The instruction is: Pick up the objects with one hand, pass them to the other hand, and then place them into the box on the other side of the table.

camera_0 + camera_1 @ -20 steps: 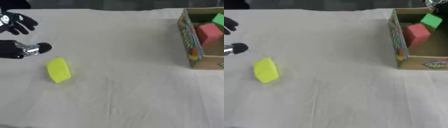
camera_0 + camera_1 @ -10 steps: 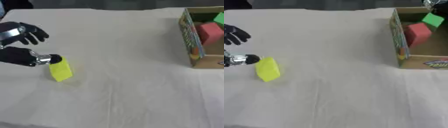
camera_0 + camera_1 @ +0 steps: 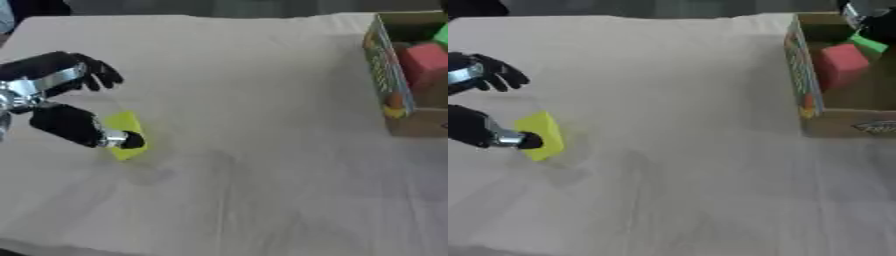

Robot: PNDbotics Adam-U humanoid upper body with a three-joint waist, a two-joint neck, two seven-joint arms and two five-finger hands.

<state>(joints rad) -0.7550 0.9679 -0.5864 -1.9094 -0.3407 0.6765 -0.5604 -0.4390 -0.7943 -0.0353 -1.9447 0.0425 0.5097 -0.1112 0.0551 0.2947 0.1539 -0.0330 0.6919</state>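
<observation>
Left hand (image 3: 61, 107) by the bench's left edge, thumb over the yellow block (image 3: 125, 135) w/ fingers spread above, not yet clamped, prob. lining up a pick for the pass toward the box (image 3: 815, 107) at the right edge.

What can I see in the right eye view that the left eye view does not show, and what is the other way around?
Only the right eye view shows a dark, partly silver shape over the box's far right corner; it may be the right hand, but I cannot tell. It also shows more of the green block.

Only the left eye view shows the whole left hand, wrist included.

Both show the left hand's thumb over the yellow block, the fingers spread above it, the cloth-covered table, and the cardboard box holding a red block.
</observation>
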